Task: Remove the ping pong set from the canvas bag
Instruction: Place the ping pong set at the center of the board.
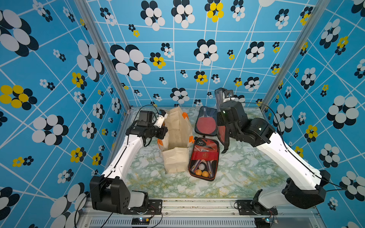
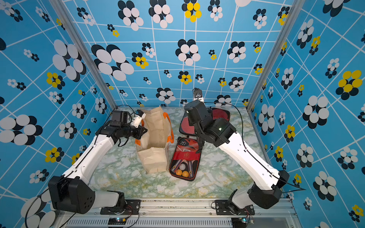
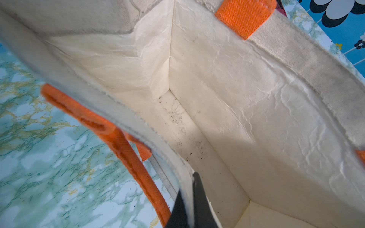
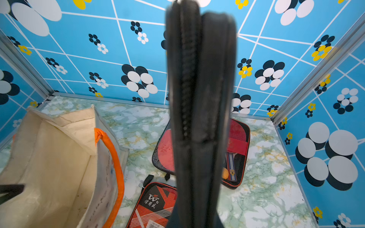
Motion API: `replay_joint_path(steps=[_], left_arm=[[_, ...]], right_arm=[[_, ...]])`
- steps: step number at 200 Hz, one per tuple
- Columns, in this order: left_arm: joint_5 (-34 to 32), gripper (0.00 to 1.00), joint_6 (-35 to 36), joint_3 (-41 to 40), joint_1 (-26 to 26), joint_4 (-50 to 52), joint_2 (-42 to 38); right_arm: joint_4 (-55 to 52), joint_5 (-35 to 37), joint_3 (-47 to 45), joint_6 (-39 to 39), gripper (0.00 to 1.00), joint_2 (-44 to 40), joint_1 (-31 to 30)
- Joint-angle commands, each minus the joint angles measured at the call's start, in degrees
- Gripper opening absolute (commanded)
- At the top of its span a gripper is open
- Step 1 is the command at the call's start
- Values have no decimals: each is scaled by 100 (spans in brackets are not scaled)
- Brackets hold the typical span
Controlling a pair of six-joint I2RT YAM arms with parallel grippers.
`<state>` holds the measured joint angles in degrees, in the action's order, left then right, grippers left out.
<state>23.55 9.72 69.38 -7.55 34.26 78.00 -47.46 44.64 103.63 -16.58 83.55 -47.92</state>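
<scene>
Beside the bag (image 1: 175,138), on the table (image 1: 246,167), three ping pong sets are lying flat: a near set (image 1: 204,158) and two far sets (image 1: 205,123). My right end effector (image 1: 226,142) is clenching a fourth set (image 4: 199,98) above them. My left end effector (image 3: 190,189) is pinching the one bag's rim, beside one of its two orange handles (image 3: 128,158).

Matt woven canvas bag (image 1: 175,158), smooth marbled tabletop (image 1: 246,173), textile zippered case (image 4: 197,88)
</scene>
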Motion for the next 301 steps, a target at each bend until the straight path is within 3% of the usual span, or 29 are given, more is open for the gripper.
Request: replay_joint_path(steps=[1, 115, 301], left_arm=[[44, 0, 32, 126, -50, 46, 67], [-46, 0, 79, 56, -62, 2, 14], [-35, 0, 65, 49, -61, 19, 14]], right_arm=[[30, 110, -183, -354, 0, -333, 82], [-255, -774, -1442, -1021, 0, -698, 524], [15, -3147, -3568, -1314, 0, -1571, 2389]])
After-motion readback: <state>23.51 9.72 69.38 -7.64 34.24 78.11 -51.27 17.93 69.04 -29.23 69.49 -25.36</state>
